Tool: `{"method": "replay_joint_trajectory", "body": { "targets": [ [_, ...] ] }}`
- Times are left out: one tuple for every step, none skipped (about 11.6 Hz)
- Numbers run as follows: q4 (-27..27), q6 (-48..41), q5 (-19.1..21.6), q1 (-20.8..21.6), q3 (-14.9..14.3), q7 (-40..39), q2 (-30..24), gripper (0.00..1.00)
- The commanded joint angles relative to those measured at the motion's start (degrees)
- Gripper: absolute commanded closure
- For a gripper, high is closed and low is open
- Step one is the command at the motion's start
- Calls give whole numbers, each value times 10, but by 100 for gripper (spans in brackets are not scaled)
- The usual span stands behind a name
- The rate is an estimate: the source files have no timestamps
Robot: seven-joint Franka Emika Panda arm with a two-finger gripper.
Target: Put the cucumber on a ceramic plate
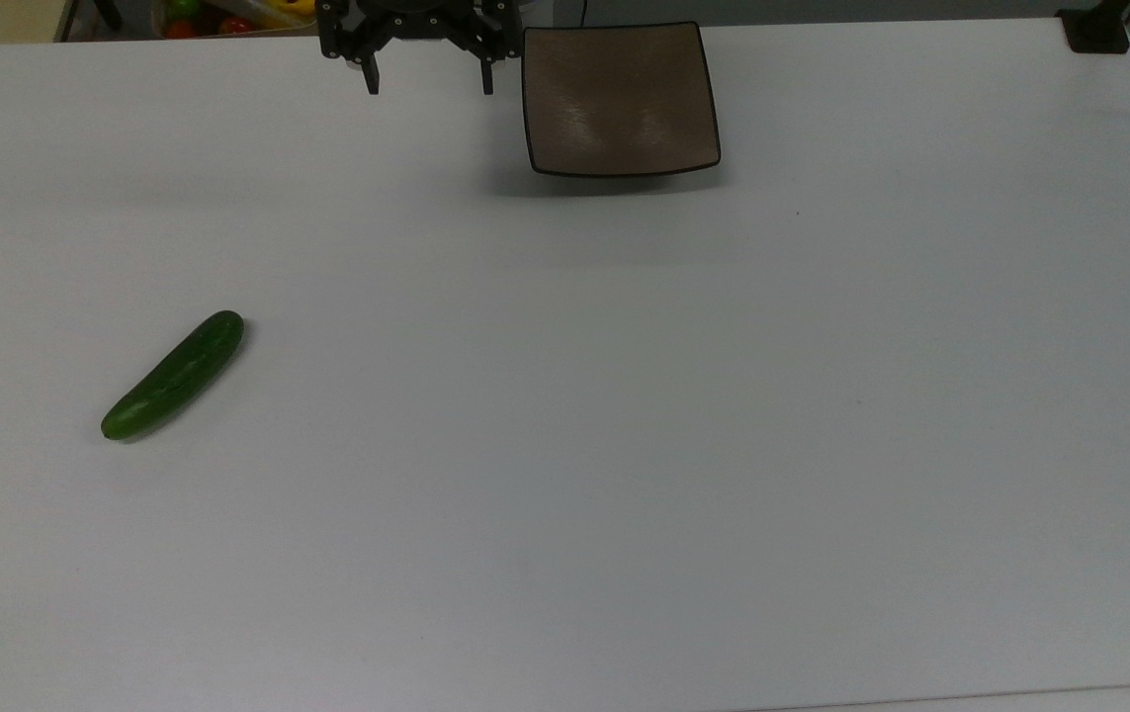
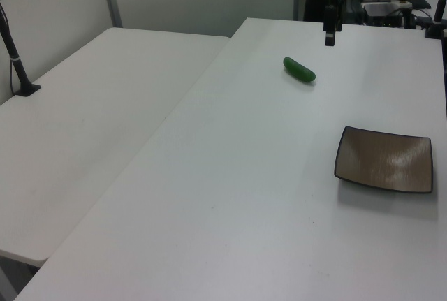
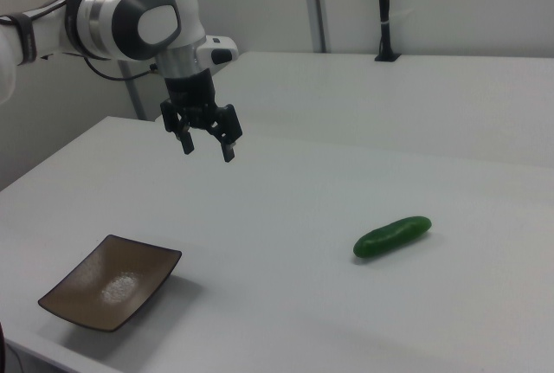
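The dark green cucumber lies flat on the white table at the top view's left, lighter end toward the bottom; it also shows in the left view and the right view. The square brown ceramic plate with a thin black rim sits bare at the top view's upper middle, and also shows in the left view and the right view. My gripper hangs open in the air just left of the plate in the top view, far from the cucumber, nothing between its fingers.
The white table stretches wide between plate and cucumber. A second white table adjoins it in the left view. A black post base stands at the top view's upper right corner; colourful items lie beyond the far edge.
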Motion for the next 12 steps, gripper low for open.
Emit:
{"method": "replay_joint_trajectory", "body": {
  "targets": [
    [-1, -20, 0, 2, -5, -11, -11, 0],
    [-1, -19, 0, 2, -5, -11, -13, 0],
    [-1, -19, 0, 2, -5, -11, -14, 0],
    [-2, -19, 0, 1, -5, -11, -17, 0],
    [-3, -20, 0, 1, -5, -11, -19, 0],
    [-4, -23, 0, 1, -6, -11, -20, 0],
    [-6, -31, 0, -6, -6, -9, -27, 0],
    [-8, -32, -1, -16, -7, -8, -33, 0],
    [-6, -25, -1, -19, -11, -8, -35, 0],
    [-6, -10, -1, -24, -11, -3, -32, 0],
    [-6, -1, -1, -25, -12, -3, -30, 0],
    [-7, 4, -1, -29, -12, 2, -27, 0]
  ]
}}
